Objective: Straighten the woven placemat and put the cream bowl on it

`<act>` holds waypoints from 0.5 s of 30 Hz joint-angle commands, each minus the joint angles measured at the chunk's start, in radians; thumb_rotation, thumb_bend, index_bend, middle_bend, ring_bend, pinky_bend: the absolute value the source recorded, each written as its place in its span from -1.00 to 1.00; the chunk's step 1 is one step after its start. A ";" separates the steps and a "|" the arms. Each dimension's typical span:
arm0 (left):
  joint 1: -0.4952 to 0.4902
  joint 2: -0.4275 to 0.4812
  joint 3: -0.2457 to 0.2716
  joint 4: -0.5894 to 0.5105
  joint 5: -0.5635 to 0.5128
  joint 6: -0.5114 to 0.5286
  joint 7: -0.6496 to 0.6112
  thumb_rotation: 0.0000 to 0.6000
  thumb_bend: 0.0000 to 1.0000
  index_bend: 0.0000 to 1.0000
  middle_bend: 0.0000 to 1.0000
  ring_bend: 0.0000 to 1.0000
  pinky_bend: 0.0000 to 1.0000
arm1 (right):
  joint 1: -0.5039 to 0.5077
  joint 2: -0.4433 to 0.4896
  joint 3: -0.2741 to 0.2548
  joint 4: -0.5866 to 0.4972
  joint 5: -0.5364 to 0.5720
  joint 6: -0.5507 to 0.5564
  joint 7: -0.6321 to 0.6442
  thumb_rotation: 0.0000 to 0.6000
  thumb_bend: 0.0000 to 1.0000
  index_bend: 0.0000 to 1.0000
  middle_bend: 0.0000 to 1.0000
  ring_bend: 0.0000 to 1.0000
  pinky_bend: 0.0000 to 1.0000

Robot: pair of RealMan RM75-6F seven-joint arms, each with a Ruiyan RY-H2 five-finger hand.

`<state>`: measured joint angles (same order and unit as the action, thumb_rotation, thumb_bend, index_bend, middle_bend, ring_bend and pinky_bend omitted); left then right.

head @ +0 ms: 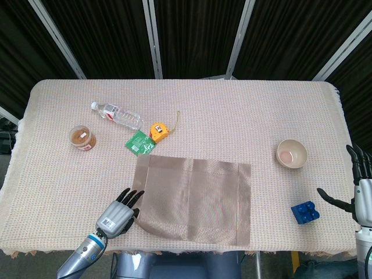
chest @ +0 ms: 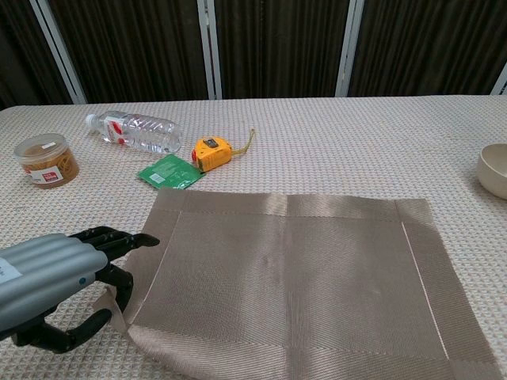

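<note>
The brown woven placemat (head: pixel 195 197) (chest: pixel 301 277) lies flat near the table's front edge, its sides about square to the table. My left hand (head: pixel 119 215) (chest: pixel 55 289) pinches its near left corner, which curls up between thumb and fingers. The cream bowl (head: pixel 292 153) (chest: pixel 495 170) stands upright on the tablecloth to the right of the mat, apart from it. My right hand (head: pixel 360 186) hovers at the far right edge beyond the bowl, fingers spread and holding nothing; the chest view does not show it.
Behind the mat's far left corner lie a green packet (head: pixel 140 142) (chest: pixel 168 171), a yellow tape measure (head: pixel 158 131) (chest: pixel 212 152) and a water bottle (head: pixel 116 115) (chest: pixel 135 131). A brown-filled jar (head: pixel 82 138) (chest: pixel 47 159) stands at the left. A blue block (head: pixel 305 212) sits near the right hand.
</note>
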<state>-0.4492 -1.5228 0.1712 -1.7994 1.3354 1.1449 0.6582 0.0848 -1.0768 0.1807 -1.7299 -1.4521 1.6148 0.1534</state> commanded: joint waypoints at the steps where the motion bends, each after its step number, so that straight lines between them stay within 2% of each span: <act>1: 0.011 0.012 0.014 -0.031 -0.014 -0.008 0.008 1.00 0.05 0.55 -1.00 -1.00 -1.00 | 0.000 -0.001 0.000 0.001 -0.001 -0.001 -0.002 1.00 -1.00 -1.00 -1.00 -1.00 -1.00; 4: 0.017 0.025 0.025 -0.062 -0.016 -0.014 0.005 1.00 -0.05 0.53 -1.00 -1.00 -1.00 | 0.000 -0.002 0.001 0.002 -0.002 -0.002 -0.003 1.00 -1.00 -1.00 -1.00 -1.00 -1.00; 9: 0.021 0.043 0.041 -0.085 -0.010 -0.024 0.013 1.00 -0.77 0.20 -1.00 -1.00 -1.00 | -0.001 -0.003 0.002 0.001 -0.005 -0.001 -0.006 1.00 -1.00 -1.00 -1.00 -1.00 -1.00; 10: 0.019 0.048 0.045 -0.094 -0.015 -0.036 0.007 1.00 -0.89 0.06 -1.00 -1.00 -1.00 | -0.001 -0.003 0.002 0.001 -0.006 -0.001 -0.007 1.00 -1.00 -1.00 -1.00 -1.00 -1.00; 11: 0.016 0.054 0.046 -0.101 -0.016 -0.046 -0.004 1.00 -0.98 -0.19 -1.00 -1.00 -1.00 | -0.001 -0.003 0.002 0.001 -0.006 -0.001 -0.009 1.00 -1.00 -1.00 -1.00 -1.00 -1.00; 12: 0.014 0.057 0.046 -0.103 -0.014 -0.049 -0.008 1.00 -1.00 -0.38 -1.00 -1.00 -1.00 | -0.001 -0.003 0.002 0.001 -0.006 -0.001 -0.009 1.00 -1.00 -1.00 -1.00 -1.00 -1.00; 13: 0.011 0.064 0.047 -0.106 -0.009 -0.055 -0.016 1.00 -1.00 -0.67 -1.00 -1.00 -1.00 | -0.001 -0.003 0.002 0.000 -0.007 -0.001 -0.010 1.00 -1.00 -1.00 -1.00 -1.00 -1.00; 15: 0.004 0.083 0.052 -0.117 0.004 -0.069 -0.038 1.00 -1.00 -0.95 -1.00 -1.00 -1.00 | -0.002 -0.004 0.002 -0.001 -0.009 0.000 -0.013 1.00 -1.00 -1.00 -1.00 -1.00 -1.00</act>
<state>-0.4388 -1.4519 0.2189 -1.9078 1.3309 1.0865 0.6337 0.0829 -1.0803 0.1823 -1.7307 -1.4610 1.6149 0.1410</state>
